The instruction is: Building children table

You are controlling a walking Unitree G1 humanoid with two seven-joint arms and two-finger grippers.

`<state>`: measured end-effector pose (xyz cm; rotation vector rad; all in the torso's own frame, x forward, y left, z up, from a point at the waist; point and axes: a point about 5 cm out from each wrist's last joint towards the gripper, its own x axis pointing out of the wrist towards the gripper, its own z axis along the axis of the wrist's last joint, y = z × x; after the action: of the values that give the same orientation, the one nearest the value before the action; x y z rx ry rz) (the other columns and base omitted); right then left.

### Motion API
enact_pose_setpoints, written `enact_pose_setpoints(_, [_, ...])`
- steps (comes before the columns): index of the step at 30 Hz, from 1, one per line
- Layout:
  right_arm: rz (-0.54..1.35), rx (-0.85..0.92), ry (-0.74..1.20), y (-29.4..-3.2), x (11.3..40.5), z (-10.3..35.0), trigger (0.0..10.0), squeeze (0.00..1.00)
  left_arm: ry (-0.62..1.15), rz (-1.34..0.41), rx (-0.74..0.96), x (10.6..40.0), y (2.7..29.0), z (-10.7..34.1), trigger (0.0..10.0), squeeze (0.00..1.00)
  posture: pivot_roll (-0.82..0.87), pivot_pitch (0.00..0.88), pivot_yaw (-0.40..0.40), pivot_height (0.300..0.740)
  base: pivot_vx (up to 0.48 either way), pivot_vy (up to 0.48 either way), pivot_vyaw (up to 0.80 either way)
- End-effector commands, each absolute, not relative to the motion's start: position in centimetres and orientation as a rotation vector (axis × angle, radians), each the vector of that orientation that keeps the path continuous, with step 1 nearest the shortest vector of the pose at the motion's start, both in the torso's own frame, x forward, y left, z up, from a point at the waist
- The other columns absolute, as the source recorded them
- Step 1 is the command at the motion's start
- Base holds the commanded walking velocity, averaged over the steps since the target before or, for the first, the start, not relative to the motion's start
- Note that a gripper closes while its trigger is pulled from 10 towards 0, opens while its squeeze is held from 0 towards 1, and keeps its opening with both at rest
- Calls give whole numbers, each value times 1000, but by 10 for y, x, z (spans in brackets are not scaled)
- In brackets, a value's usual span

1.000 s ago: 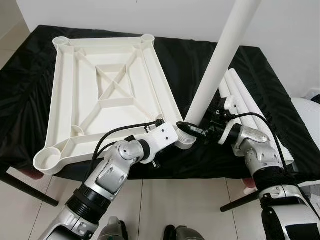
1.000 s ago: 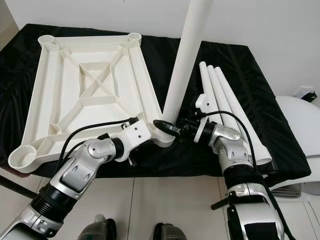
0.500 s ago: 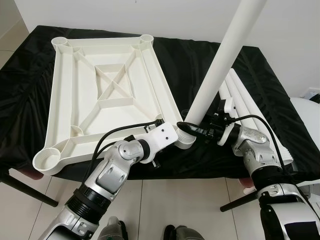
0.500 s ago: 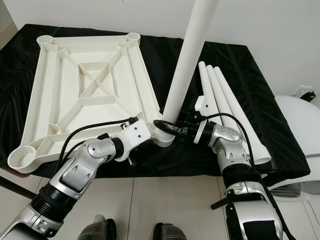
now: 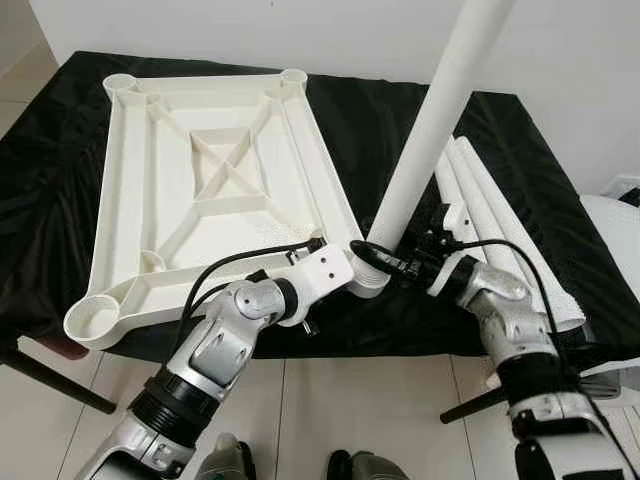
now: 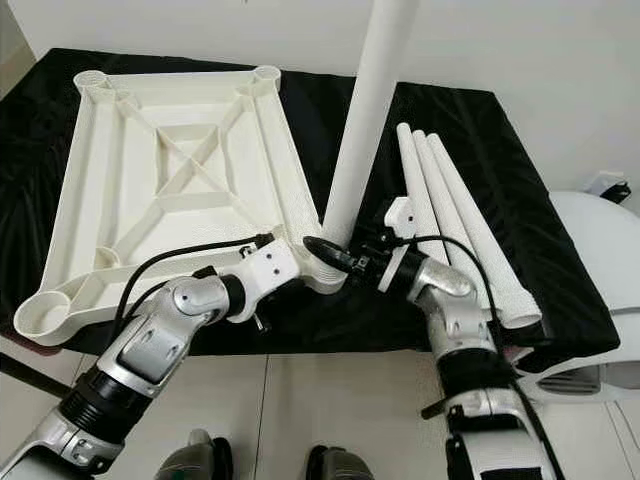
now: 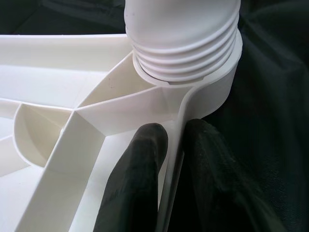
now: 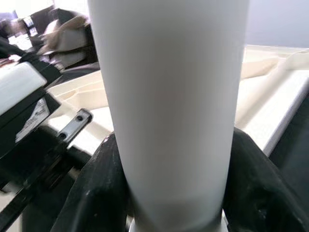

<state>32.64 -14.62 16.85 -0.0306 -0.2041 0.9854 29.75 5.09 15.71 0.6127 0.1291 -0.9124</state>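
Observation:
A white plastic tabletop (image 5: 215, 190) lies upside down on the black cloth, ribs facing up. A long white table leg (image 5: 430, 130) stands upright in the near right corner socket (image 5: 368, 282), its threaded end (image 7: 183, 43) seated in the socket. My right gripper (image 5: 385, 262) is shut around the base of this leg, one finger (image 8: 94, 188) on each side. My left gripper (image 5: 345, 270) is shut on the tabletop's rim (image 7: 176, 140) just beside that socket, pinching the thin wall.
Three more white legs (image 5: 495, 235) lie side by side on the cloth to the right of the tabletop. Empty round sockets sit at the other corners, such as the near left one (image 5: 92, 318). The table's front edge is just below my grippers.
My right arm has shifted left and its wrist has turned around the leg's base. The leg stands slightly more upright. My left gripper keeps its hold on the rim.

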Motion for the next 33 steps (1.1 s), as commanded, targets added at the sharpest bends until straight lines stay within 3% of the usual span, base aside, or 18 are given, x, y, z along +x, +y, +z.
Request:
enact_pose_setpoints(1, [894,1,-184,-148,327,166,10000,0,72,-905,624,296,45,167,10000,0,-61,108,-60,740,0,0,0])
enact_pose_setpoints(10, [790,27,-209,-132,315,167,10000,0,74,-900,619,296,45,166,10000,0,-63,115,-65,740,0,0,0])
enact_pose_setpoints(27, [287,78,-158,-104,297,159,10000,0,85,-892,608,293,47,164,10000,0,-54,115,-75,740,0,0,0])
enact_pose_setpoints(33, [257,95,-155,-92,292,159,10000,0,85,-898,613,292,45,163,10000,0,-51,102,-75,740,0,0,0])
